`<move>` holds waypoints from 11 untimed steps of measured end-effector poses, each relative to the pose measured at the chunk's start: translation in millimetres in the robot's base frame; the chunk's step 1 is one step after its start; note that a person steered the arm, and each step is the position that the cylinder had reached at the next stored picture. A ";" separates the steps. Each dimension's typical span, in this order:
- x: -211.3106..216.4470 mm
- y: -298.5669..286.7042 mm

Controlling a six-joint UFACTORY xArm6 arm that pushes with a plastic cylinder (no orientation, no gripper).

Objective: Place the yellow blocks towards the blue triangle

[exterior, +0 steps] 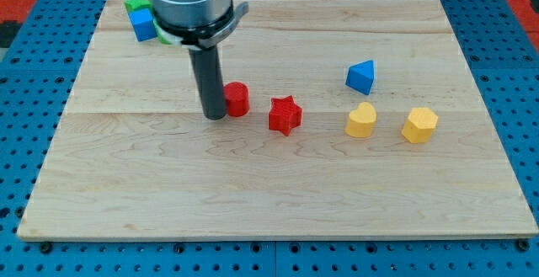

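Observation:
The blue triangle (360, 77) sits on the wooden board right of centre. A yellow heart-shaped block (361, 120) lies just below it, a small gap apart. A yellow hexagon-like block (419, 125) lies to the right of the heart. My tip (215, 115) rests on the board left of centre, touching or nearly touching the left side of a red cylinder (237, 98). The tip is far to the left of both yellow blocks.
A red star (285, 114) lies between the red cylinder and the yellow heart. A blue cube (143, 24) and a green block (135, 3) sit at the board's top left, partly hidden behind the arm. The board (278, 201) lies on a blue pegboard.

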State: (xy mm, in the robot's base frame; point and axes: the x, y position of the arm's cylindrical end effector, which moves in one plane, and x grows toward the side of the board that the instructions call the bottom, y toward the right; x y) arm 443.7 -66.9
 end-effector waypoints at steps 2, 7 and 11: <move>27.3 73.3; 57.4 207.1; 44.4 309.0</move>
